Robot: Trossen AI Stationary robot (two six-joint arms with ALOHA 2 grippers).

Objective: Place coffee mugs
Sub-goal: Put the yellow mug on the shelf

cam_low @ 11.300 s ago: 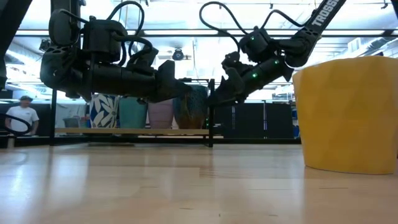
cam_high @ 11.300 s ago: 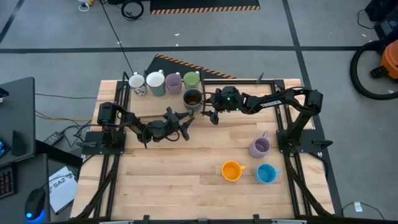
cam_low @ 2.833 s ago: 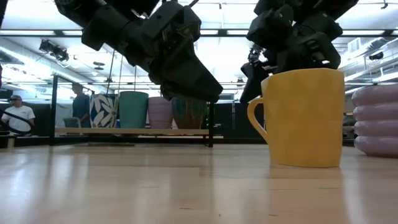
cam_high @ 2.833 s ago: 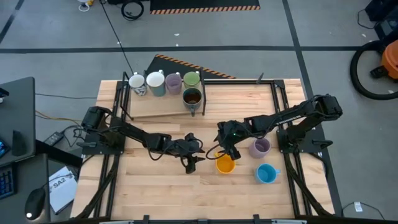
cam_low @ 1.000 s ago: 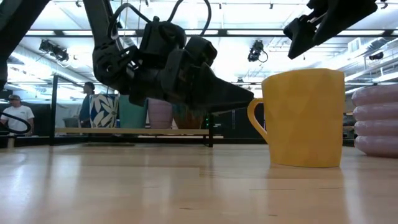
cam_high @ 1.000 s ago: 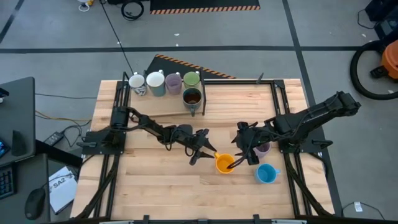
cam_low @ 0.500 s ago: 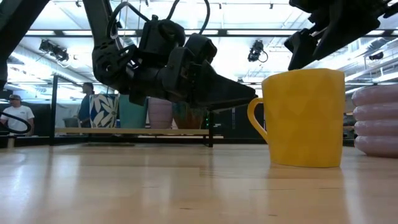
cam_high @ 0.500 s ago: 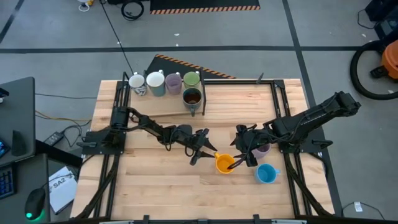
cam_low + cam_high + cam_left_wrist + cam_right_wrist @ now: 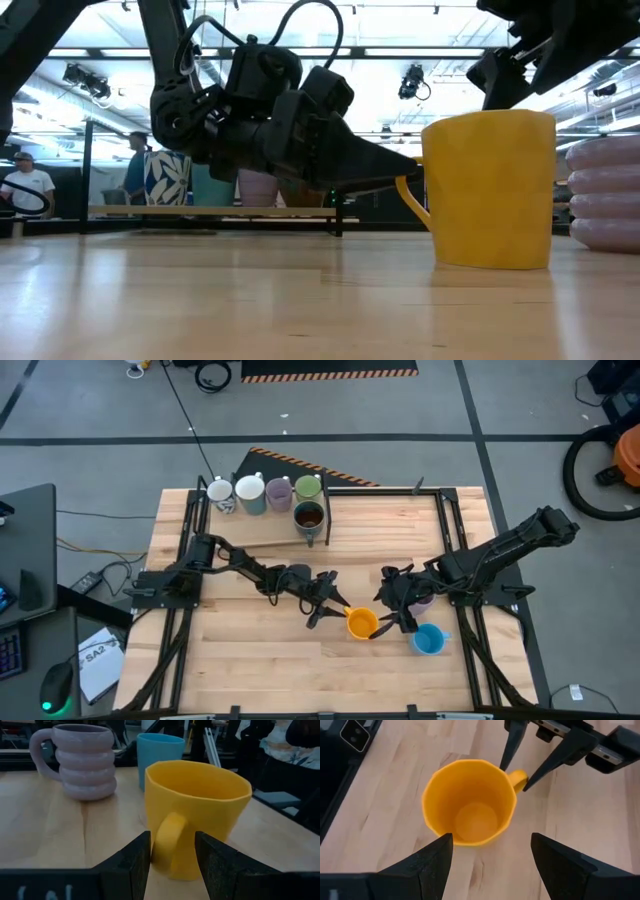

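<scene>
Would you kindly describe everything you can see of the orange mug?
The orange mug is a glossy, ceramic-looking cup with faintly faceted walls, one loop handle and an empty inside. It stands upright on the wooden table, in front of the lilac mug and the blue mug. The left gripper has its open fingers on either side of the handle, not yet closed on it. The right gripper hovers open above the rim.

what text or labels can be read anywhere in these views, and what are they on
"SA2": on a white sheet on the floor beside the table's left edge, high view; reading uncertain.
No other text is legible; the mugs bear no lettering: the orange mug, lilac mug and blue mug are plain.
</scene>
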